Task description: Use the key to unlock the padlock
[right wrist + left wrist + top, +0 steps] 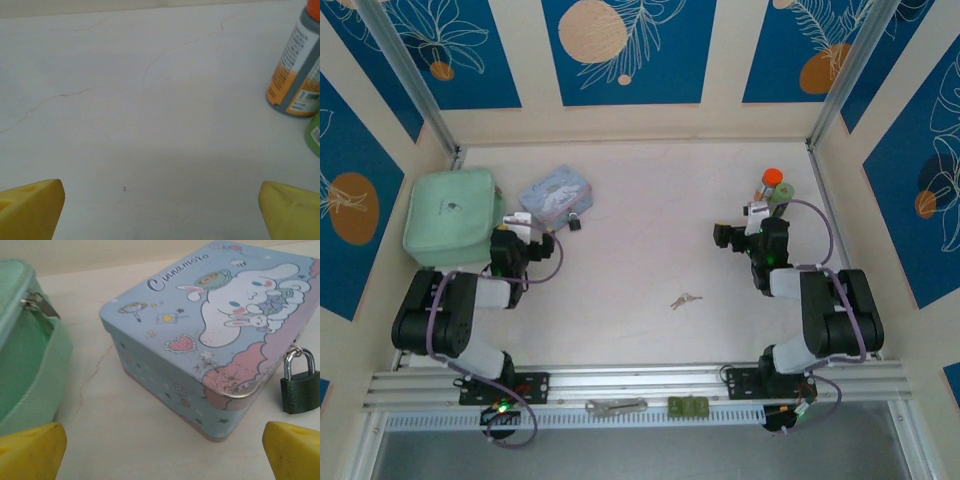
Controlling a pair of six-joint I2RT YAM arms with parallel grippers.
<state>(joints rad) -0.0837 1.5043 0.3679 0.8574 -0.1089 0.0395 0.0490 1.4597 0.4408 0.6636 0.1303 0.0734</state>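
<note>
from above, the white table (pixel 650 190) has the padlock (pixel 574 224) as a small dark speck touching the near right corner of the pale blue tin (pixel 555 193), at the far left. a mint green pouch (pixel 450 215) lies just left of the tin. the left gripper (pixel 528 228) sits close to the tin's near edge, pointing towards it. the key (pixel 686 299) lies flat in its small silvery bunch on bare table near the middle, well apart from the padlock and from both arms. the right gripper (pixel 750 222) is at the far right, near an orange-capped bottle (pixel 773 177) and a green bottle (pixel 782 193). the left wrist camera shows the left gripper (pixel 161 454) with its yellow fingertips (pixel 30 450) spread wide, holding nothing – the tin (pixel 210 330) fills the space ahead, the padlock (pixel 299 390) upright at its right corner with its shackle closed and reaching up to the tin's side, the pouch (pixel 25 365) at the left edge. the right wrist camera shows the right gripper (pixel 160 212) just as wide and empty over bare table, the orange-labelled bottle (pixel 295 75) and the green one (pixel 314 132) at the right edge.
</note>
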